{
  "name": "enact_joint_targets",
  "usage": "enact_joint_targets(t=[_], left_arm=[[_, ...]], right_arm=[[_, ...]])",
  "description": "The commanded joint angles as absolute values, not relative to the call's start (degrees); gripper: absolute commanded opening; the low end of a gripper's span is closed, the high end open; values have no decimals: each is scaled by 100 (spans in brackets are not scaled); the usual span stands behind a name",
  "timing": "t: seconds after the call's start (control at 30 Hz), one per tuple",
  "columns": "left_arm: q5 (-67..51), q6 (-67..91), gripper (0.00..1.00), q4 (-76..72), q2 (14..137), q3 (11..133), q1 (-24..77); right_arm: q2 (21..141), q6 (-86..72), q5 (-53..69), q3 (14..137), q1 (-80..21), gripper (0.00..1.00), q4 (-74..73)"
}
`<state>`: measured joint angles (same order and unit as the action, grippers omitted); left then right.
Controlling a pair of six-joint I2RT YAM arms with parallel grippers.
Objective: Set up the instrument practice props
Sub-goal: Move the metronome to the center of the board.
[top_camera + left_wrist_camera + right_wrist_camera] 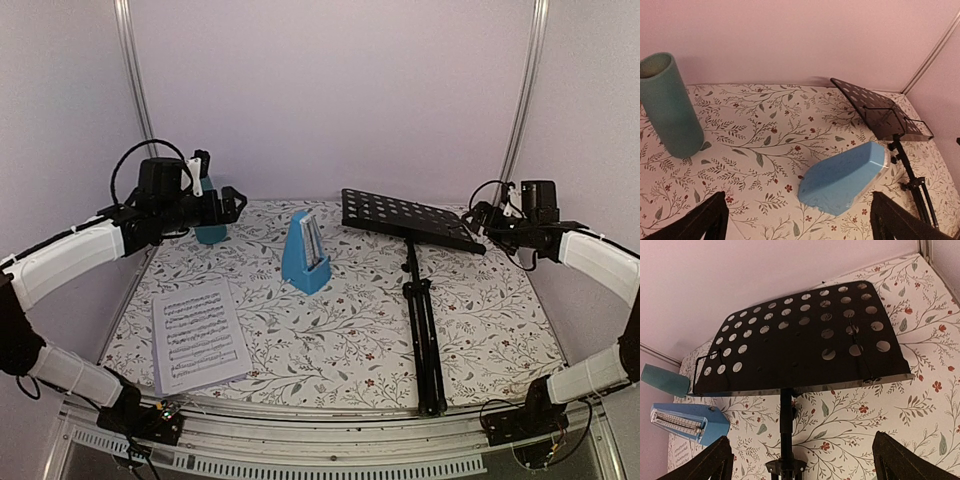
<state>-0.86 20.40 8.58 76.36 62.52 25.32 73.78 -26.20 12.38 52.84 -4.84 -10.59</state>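
Left pincer (800, 222) of mine gapes fully, gripping nothing; teal cup (667, 105) stands at ten o'clock, blue metronome (845, 177) just ahead at one. Right pincer (802, 462) is equally wide and empty; black music stand (800, 340) rises close at twelve o'clock, its perforated tray untouched.

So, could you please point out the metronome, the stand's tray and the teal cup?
metronome (298, 257), top external view, blue side face
tray (790, 352), right wrist view, perforated middle
teal cup (670, 105), left wrist view, side wall
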Motion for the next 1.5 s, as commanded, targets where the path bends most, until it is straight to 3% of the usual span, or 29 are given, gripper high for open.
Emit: enact_joint_targets(t=[0.0,0.43,1.03,1.47], left_arm=[[128,2389,99,678,7370,5708,2501],[-547,3242,99,-987,8371,4744,3770],[650,4028,99,-1463,11018,6278,3885],[351,4115,99,-1180,12575,7932,3147]], right_arm=[[7827,-2660,1738,5391,-468,99,-1669],[8470,-2899,1186,5245,-1938,99,-1881],[10777,-2426,789,6841,-2058,98,-1117],[11472,-2325,415,7729,-2057,82,-1344]])
